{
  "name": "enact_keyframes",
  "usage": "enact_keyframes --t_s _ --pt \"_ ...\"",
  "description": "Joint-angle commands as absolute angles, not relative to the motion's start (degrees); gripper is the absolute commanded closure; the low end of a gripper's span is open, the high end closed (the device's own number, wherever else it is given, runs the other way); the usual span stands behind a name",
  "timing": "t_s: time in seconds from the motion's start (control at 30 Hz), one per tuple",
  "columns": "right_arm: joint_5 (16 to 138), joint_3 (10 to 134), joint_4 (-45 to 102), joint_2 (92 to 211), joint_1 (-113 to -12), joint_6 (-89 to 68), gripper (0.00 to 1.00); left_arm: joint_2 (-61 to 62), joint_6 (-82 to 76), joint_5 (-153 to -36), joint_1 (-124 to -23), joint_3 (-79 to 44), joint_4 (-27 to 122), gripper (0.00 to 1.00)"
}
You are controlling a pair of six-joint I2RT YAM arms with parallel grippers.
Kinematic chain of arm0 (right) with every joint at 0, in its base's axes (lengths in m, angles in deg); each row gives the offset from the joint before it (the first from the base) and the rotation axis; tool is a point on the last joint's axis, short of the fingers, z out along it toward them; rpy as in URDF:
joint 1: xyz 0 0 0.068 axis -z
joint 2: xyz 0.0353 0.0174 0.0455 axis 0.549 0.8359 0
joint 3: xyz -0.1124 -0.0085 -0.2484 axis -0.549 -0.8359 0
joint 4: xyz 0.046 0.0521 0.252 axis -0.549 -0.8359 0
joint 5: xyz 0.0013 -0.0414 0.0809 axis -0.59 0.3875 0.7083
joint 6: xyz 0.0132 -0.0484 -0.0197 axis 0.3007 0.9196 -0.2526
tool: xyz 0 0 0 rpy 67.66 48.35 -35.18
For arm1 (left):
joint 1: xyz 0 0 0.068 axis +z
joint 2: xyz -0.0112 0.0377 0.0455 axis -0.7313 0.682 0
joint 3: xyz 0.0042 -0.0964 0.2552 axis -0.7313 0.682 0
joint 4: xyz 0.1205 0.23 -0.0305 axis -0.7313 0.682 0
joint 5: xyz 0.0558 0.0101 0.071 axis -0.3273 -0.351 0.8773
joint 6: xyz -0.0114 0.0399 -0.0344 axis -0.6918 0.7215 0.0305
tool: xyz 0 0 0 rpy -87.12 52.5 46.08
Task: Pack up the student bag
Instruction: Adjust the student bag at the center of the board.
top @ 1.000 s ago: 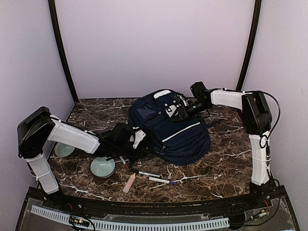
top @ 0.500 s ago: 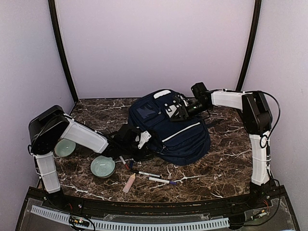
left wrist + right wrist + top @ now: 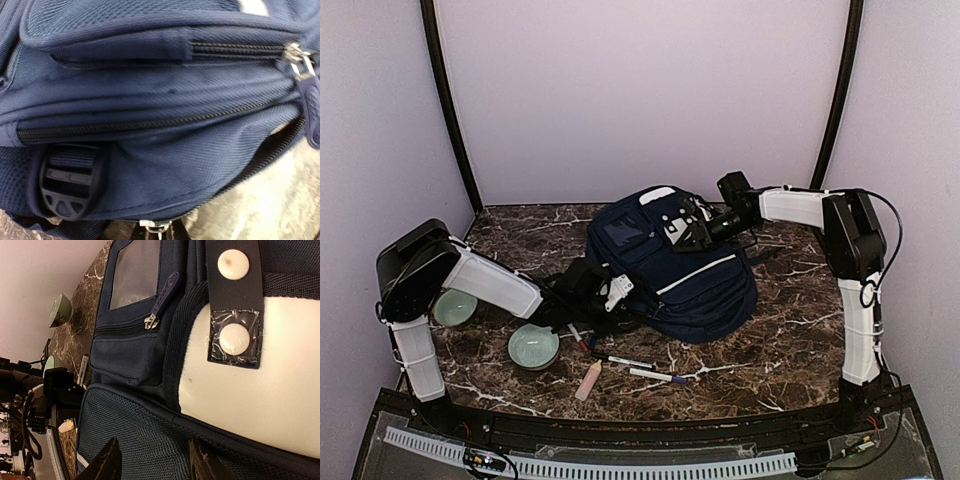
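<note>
Jaws on right, seemingly parted, touch mesh-woven student bag (image 3: 145, 425).

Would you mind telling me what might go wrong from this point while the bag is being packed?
1. The left hand reaches to the student bag with its arm stretched close beside the green bowl; a sideways swing may knock the bowl.
2. The markers lie loose by the bag's near edge; tugging the bag might scatter them.

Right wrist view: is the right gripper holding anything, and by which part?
Nothing: the right gripper has its jaws open over the large navy-blue fabric backpack.
</note>
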State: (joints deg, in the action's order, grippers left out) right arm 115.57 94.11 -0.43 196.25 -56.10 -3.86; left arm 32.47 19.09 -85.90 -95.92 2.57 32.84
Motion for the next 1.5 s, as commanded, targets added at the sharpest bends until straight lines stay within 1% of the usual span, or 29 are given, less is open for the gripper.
enact_keyframes --t_s 0.0,0.2,0.53,0.67,0.8,1.0,1.07,1.17,1.2,1.33,1.47 --pt "101.99 91.07 -2.34 203.93 -55.54 -4.56 0.53 28.61 19.56 -94.84 -97.5 3.16 38.54 1.0" --pt "101.69 91.68 -2.5 204.91 -55.7 -4.82 0.53 31.64 21.25 -100.65 -101.83 -3.12 44.39 1.0" --pt "101.3 93.5 -3.77 205.93 -56.06 -4.2 0.53 39.51 21.83 -105.32 -105.75 -14.54 44.96 1.0" --pt "101.82 97.24 -6.97 205.34 -55.81 -2.3 0.54 43.24 20.81 -105.84 -106.68 -19.2 43.26 1.0" --pt "101.67 98.51 -9.2 198.68 -54.68 -0.06 0.53 47.45 19.0 -105.71 -107.26 -24.03 40.65 1.0" --pt "101.44 90.9 -8.28 182.85 -48.79 2.15 0.51 55.31 15.0 -105.09 -107.47 -34.97 39.45 0.99" --pt "100.77 86.09 -8.15 176.75 -46.85 3.99 0.51 58.26 13.32 -105.48 -107.59 -38.91 39.36 0.95" --pt "101.45 78.32 -7.46 169.89 -44.1 5.63 0.51 60.03 13.28 -105.63 -107.88 -43.19 41.44 0.82" --pt "101.52 75.64 -7.17 167.7 -43.41 6.32 0.51 59.59 13.83 -105.76 -107.9 -43.44 42.58 0.78" --pt "99.01 65.96 -6.45 157.85 -42.92 11.61 0.51 53.12 17.33 -105.08 -107.91 -38.4 46.12 0.66" --pt "99.91 58.63 -7.38 150.47 -43.1 17.55 0.49 42.35 21.48 -100.74 -107.91 -29.8 49.81 0.6"
